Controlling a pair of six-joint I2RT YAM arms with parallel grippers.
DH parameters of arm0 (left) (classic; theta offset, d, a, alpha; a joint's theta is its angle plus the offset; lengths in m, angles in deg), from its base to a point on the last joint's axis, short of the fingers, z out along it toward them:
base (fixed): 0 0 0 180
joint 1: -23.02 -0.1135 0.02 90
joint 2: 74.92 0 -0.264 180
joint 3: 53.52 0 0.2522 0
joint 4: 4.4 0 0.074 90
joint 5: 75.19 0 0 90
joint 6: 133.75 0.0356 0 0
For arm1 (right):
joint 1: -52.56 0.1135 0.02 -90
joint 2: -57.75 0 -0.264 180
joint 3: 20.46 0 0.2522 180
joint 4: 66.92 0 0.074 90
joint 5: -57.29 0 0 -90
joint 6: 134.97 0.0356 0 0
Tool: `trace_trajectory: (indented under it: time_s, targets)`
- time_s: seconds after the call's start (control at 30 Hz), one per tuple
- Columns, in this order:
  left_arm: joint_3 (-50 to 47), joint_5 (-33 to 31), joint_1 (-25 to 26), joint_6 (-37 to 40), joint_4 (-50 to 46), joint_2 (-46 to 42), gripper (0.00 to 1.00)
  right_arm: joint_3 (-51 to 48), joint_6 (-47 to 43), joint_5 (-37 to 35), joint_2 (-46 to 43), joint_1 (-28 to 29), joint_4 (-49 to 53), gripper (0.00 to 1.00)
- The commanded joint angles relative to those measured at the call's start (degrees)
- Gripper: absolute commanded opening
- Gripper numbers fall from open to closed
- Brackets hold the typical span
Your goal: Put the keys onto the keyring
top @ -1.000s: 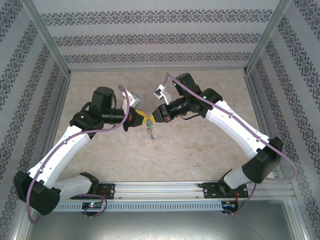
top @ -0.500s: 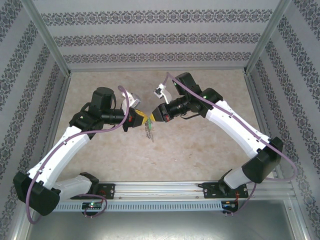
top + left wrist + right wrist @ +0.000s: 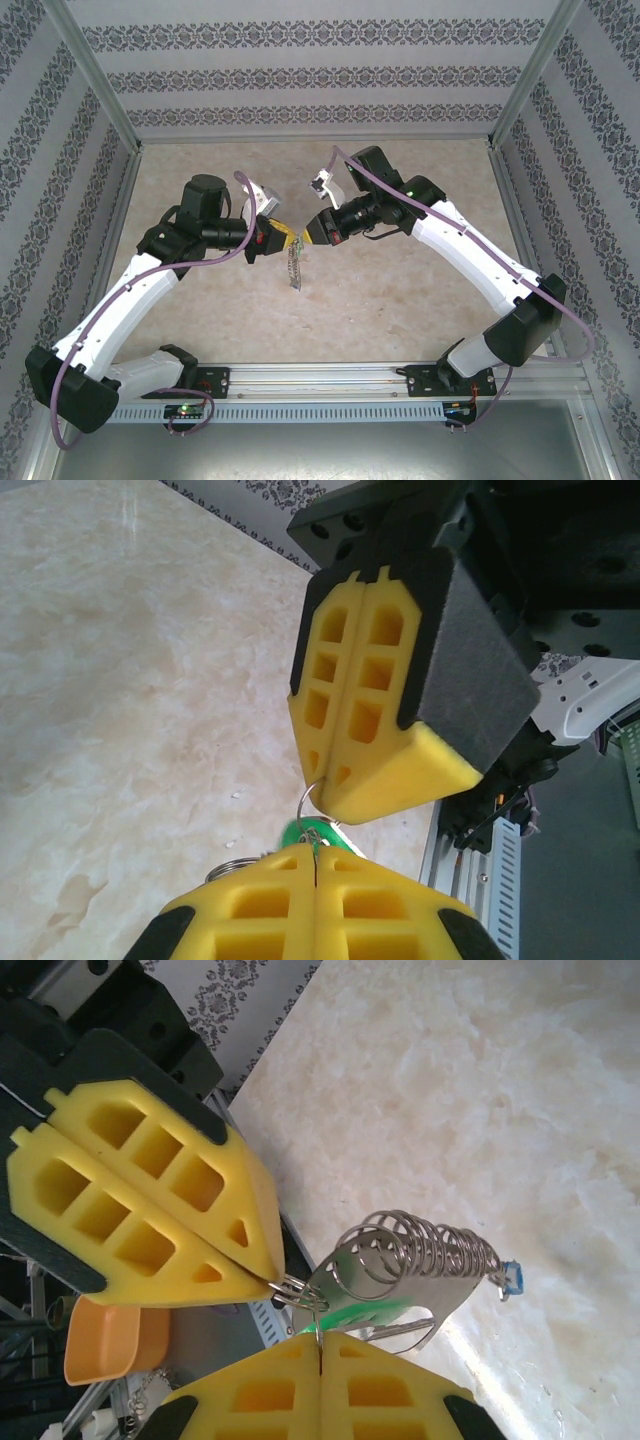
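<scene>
Both grippers meet tip to tip above the middle of the table. My left gripper (image 3: 284, 237) (image 3: 315, 850) is shut on a small stack of split rings at the end of the keyring (image 3: 415, 1260) (image 3: 293, 268). This grey loop hangs below with a row of wire rings and a blue tag (image 3: 512, 1278). My right gripper (image 3: 301, 238) (image 3: 318, 1336) is shut on a thin wire ring (image 3: 304, 798) that links into that same cluster. The key (image 3: 405, 1332) and its green tag (image 3: 368, 1310) (image 3: 298, 832) dangle beside the loop, just under both fingertips.
The marble-patterned tabletop (image 3: 400, 290) lies under the hanging bundle. Patterned walls (image 3: 320, 80) and metal frame posts close in the back and sides. An orange container (image 3: 105, 1345) sits off the table near the rail in the right wrist view.
The hanging loop has swung from slanting down to the right to hanging nearly straight down. Both grippers stay pinched together, almost unmoved.
</scene>
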Motion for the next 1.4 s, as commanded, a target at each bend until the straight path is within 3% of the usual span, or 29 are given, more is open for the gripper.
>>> trace_trajectory:
  time_s: [0.0, 0.4, 0.57, 0.83, 0.97, 1.37]
  targets:
    - [0.81, 3.62, 0.67, -1.30, 4.23, -2.01, 0.00, 0.63, -0.96, -1.98, 0.58, -0.52, 0.79, 0.00]
    - [1.33, 3.40, 0.59, -3.11, 6.35, -2.11, 0.00, 0.29, -1.74, 1.58, 0.20, -0.71, 0.99, 0.01]
    - [1.68, 3.53, 0.59, -4.01, 7.67, -1.99, 0.00, -1.10, -1.89, 2.14, -1.58, -1.86, 1.86, 0.24]
    - [2.74, 4.62, 0.57, -5.95, 10.59, -2.08, 0.00, 1.47, -4.48, -1.19, -7.02, -2.72, 1.87, 0.46]
    - [2.25, 7.10, 0.16, -10.77, 16.51, -2.18, 0.00, 6.52, -8.37, -3.54, -8.09, -1.33, 4.00, 0.52]
    - [1.03, 14.79, -2.53, -33.83, 44.81, 0.25, 0.00, 14.19, -9.96, -9.12, -6.72, 1.28, 2.78, 0.49]
